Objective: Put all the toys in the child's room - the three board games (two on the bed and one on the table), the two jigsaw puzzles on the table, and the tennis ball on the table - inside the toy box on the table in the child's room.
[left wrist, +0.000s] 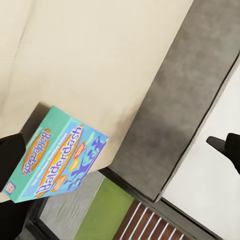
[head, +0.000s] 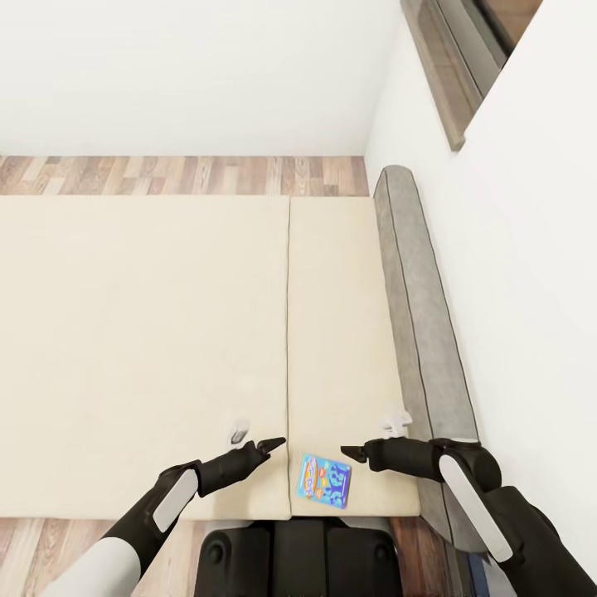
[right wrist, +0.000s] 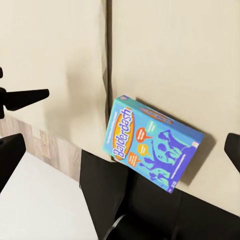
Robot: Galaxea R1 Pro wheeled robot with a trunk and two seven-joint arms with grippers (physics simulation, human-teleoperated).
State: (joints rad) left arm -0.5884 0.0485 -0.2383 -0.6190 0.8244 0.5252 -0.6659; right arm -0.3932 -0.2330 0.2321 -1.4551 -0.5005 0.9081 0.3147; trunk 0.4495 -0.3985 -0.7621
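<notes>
One board game (head: pixel 323 481), a blue box with a teal edge and the word Balderdash on its lid, lies flat on the beige mattress of the bed (head: pixel 149 332), right at the near edge. My left gripper (head: pixel 272 446) hovers just left of it and my right gripper (head: pixel 351 453) just right of it, tips pointing at each other. Both are open and empty. The left wrist view shows the box (left wrist: pixel 55 155) close by. In the right wrist view the box (right wrist: pixel 152 145) lies between wide-apart fingers (right wrist: pixel 233 148). The toy box, table, jigsaw puzzles and tennis ball are out of view.
A low grey headboard (head: pixel 419 332) runs along the bed's right side against a white wall. A seam (head: pixel 288 332) splits the mattress. Wood-plank floor (head: pixel 182 174) shows beyond the bed. My dark base (head: pixel 307 555) stands against the near edge.
</notes>
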